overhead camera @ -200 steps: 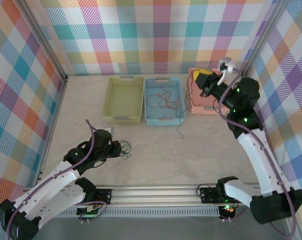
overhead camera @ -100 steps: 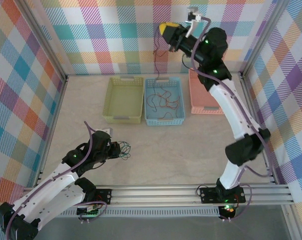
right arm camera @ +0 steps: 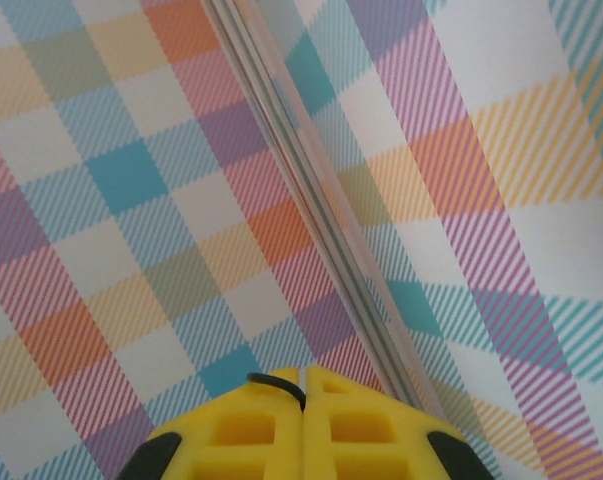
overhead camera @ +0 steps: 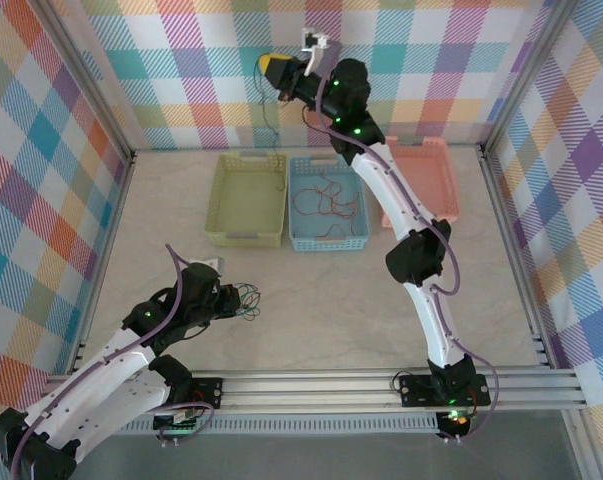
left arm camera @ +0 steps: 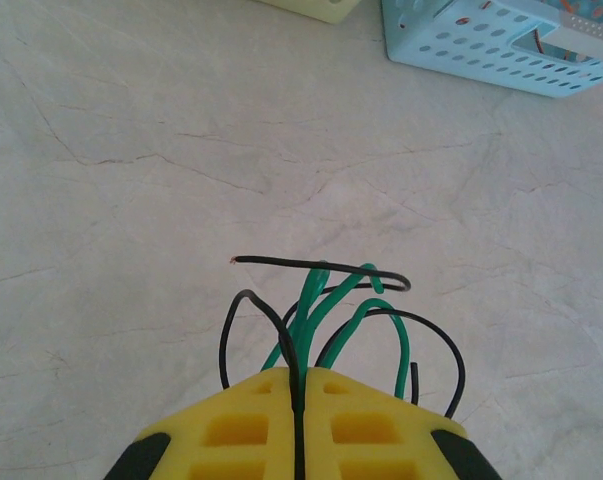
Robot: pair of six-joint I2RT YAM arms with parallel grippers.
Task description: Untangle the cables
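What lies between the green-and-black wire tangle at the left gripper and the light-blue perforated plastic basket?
Only bare marbled tabletop separates the wire tangle from the basket, in the left wrist view.

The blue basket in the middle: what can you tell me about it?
The blue basket is a light-blue rectangular plastic bin with perforated walls, sitting flat on the table. Thin red cables lie loose inside it. A yellow-green basket sits close at its left, a pink basket at its right.
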